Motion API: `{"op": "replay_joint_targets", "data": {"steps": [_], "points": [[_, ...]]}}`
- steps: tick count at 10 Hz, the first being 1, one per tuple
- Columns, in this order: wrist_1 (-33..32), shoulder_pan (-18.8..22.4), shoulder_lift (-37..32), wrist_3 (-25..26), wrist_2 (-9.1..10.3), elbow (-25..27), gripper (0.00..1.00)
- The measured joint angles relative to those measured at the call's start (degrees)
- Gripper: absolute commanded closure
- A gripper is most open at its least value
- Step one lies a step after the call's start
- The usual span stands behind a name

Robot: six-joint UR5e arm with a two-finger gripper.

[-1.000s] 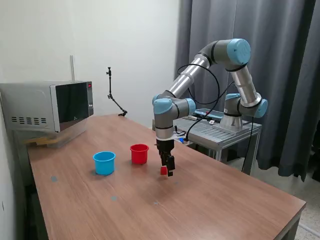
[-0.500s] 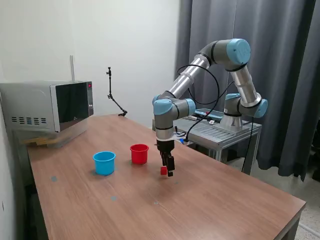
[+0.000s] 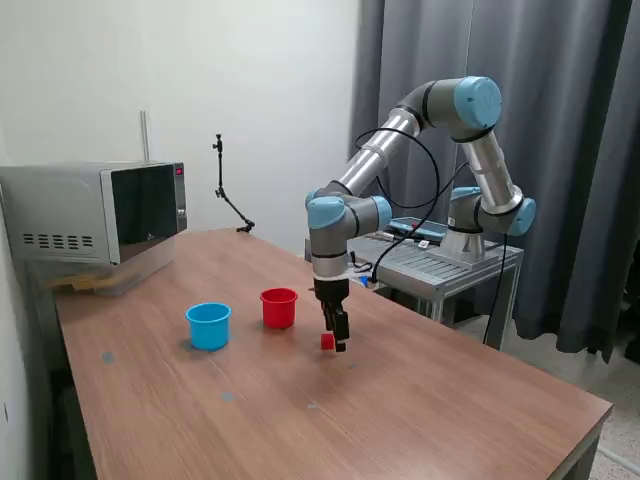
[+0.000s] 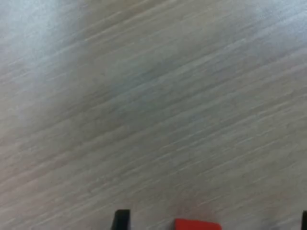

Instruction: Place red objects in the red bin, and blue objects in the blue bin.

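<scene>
One small red cube (image 3: 327, 341) sits on the wooden counter (image 3: 420, 400), just beside the red cup (image 3: 279, 307) on the exterior view's right. It looks solid, light and rigid, with flat faces, so a pinch across two opposite sides should hold it; smooth plastic may slip. The hand (image 3: 338, 341) hangs low over it, fingers spread to either side and not clenched on it. The light blue cup (image 3: 209, 325) stands to the left of the red one in the exterior view.

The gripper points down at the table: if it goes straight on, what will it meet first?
Probably the red cube, which sits between the fingers of the gripper in the wrist view. Just under it is the table. How much gap remains is unclear.
</scene>
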Motion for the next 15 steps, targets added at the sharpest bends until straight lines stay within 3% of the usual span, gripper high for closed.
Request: {"op": "replay_joint_targets", "data": {"steps": [1, 15], "points": [[-0.02, -0.02, -0.06, 0.01, 0.0, 0.0, 1.0], [-0.11, -0.37, -0.56, 0.01, -0.61, -0.09, 1.0]]}}
